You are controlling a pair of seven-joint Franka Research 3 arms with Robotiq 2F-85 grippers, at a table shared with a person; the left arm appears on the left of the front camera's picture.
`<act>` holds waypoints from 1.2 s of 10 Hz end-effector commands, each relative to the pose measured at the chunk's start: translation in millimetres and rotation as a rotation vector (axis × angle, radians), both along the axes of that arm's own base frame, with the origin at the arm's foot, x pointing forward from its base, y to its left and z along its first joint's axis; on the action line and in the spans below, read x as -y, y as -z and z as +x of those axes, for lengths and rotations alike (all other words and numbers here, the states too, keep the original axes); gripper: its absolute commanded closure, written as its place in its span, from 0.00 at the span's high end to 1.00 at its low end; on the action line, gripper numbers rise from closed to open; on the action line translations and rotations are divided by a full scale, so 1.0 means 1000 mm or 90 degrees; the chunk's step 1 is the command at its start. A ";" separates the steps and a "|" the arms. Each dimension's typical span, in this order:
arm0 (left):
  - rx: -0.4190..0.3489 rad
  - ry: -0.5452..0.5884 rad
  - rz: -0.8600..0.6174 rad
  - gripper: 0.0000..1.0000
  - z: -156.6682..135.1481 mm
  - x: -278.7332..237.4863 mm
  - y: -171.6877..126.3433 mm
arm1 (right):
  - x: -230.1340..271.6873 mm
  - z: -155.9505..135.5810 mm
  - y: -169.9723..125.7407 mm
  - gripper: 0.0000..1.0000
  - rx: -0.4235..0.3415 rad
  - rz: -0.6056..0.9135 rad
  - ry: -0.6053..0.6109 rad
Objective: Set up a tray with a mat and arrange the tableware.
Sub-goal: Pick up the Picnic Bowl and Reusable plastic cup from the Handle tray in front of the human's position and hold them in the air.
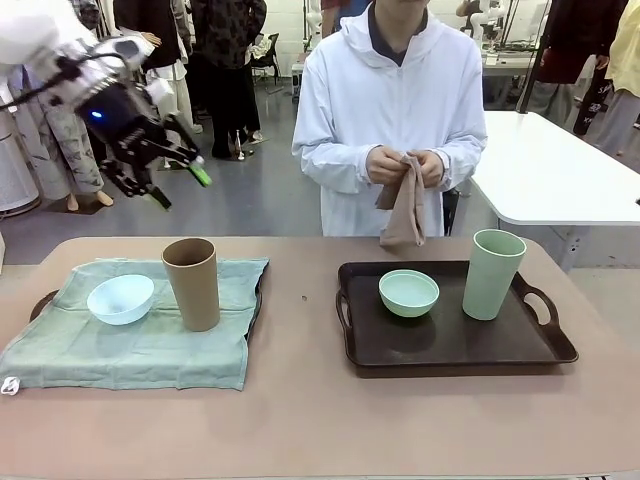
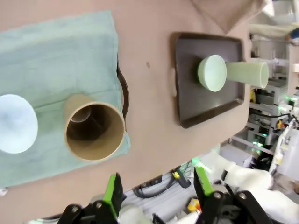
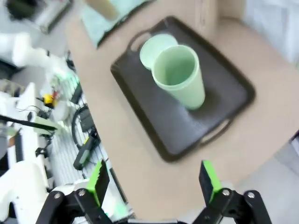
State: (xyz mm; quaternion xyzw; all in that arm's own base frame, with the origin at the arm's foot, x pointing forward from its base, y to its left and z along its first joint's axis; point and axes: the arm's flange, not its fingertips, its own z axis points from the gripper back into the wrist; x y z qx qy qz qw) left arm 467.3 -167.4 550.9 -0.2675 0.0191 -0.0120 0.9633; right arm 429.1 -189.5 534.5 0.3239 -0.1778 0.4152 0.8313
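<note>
Front view: L pincer (image 1: pixel 182 189) spread, high above brown cup (image 1: pixel 191 283); R pincer (image 3: pixel 153 179) out of view.

The brown table (image 1: pixel 310 420) fills the front. Behind the brown table, the floor (image 1: pixel 250 200) is grey and smooth. Past the brown table's far right corner stands a white table (image 1: pixel 550 170) with round corners. Far behind the brown table, people (image 1: pixel 225 60) stand in a bright room.

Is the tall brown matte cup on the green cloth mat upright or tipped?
Upright. The tall brown matte cup stands on its base on the green cloth mat, mouth upward; the left wrist view looks down into it.
</note>
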 end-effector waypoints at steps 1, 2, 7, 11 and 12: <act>-0.020 -0.005 0.067 0.81 0.023 0.040 0.013 | -0.003 0.013 0.006 1.00 0.040 0.052 -0.041; -0.031 -0.007 0.084 0.81 0.032 0.064 0.025 | -0.008 0.021 0.013 1.00 0.046 0.031 -0.037; 0.010 -0.033 0.123 0.81 0.056 0.147 0.064 | -0.025 0.042 0.036 1.00 0.027 -0.002 -0.021; 0.008 -0.016 0.111 0.81 0.053 0.146 0.072 | -0.026 0.042 0.034 1.00 0.035 0.005 -0.032; 0.008 -0.016 0.111 0.81 0.053 0.146 0.072 | -0.026 0.042 0.034 1.00 0.035 0.005 -0.032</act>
